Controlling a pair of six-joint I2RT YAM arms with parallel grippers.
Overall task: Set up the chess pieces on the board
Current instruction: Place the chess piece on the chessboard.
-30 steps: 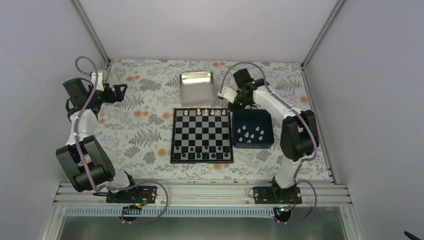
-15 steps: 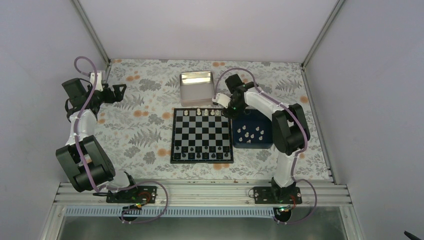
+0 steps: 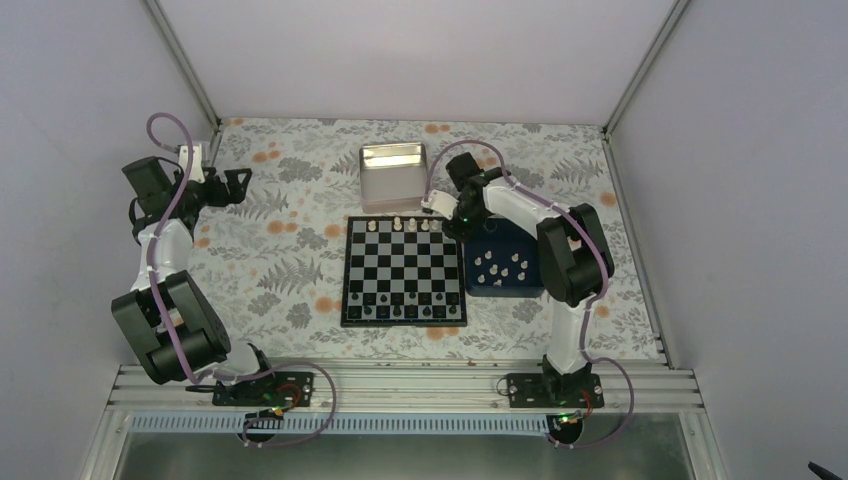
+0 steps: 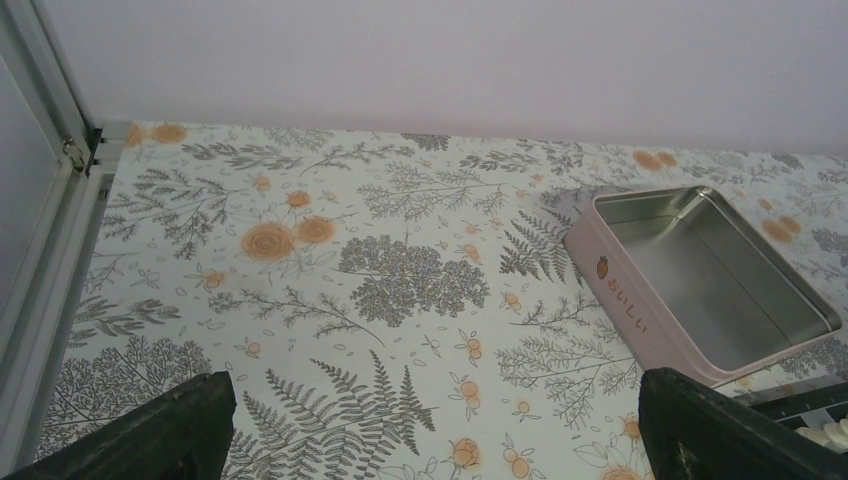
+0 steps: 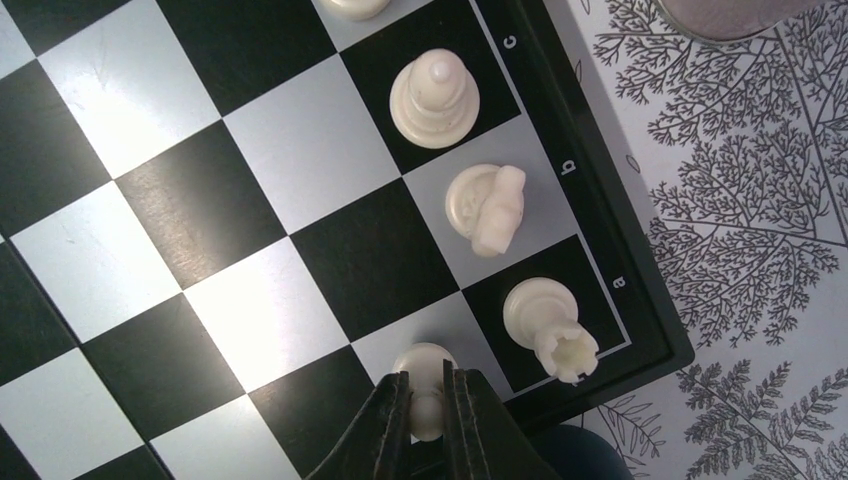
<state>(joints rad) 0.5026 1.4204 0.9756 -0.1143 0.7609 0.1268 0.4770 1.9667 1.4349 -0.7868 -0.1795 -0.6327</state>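
Observation:
The board (image 3: pixel 346 270) lies at the table's middle, with several white chess pieces (image 3: pixel 411 224) along its far row. My right gripper (image 3: pixel 447 222) is at the board's far right corner. In the right wrist view the right gripper (image 5: pixel 427 385) is shut on a white pawn (image 5: pixel 425 362), which stands on a light square of the board (image 5: pixel 130 90) beside a white rook (image 5: pixel 548 318). A knight (image 5: pixel 487 205) and a bishop (image 5: pixel 434 98) follow along the edge. My left gripper (image 3: pixel 240 183) hangs open at the far left, over the flowered cloth (image 4: pixel 437 420), holding nothing.
A dark blue tray (image 3: pixel 541 262) with several loose white pieces sits right of the board. A silver tin (image 3: pixel 393 176) stands behind the board, also seen as a tin (image 4: pixel 700 270) in the left wrist view. Dark pieces (image 3: pixel 404 311) line the board's near row.
My right gripper has come down at the board's far right corner, carrying the pawn. The left arm has stayed still.

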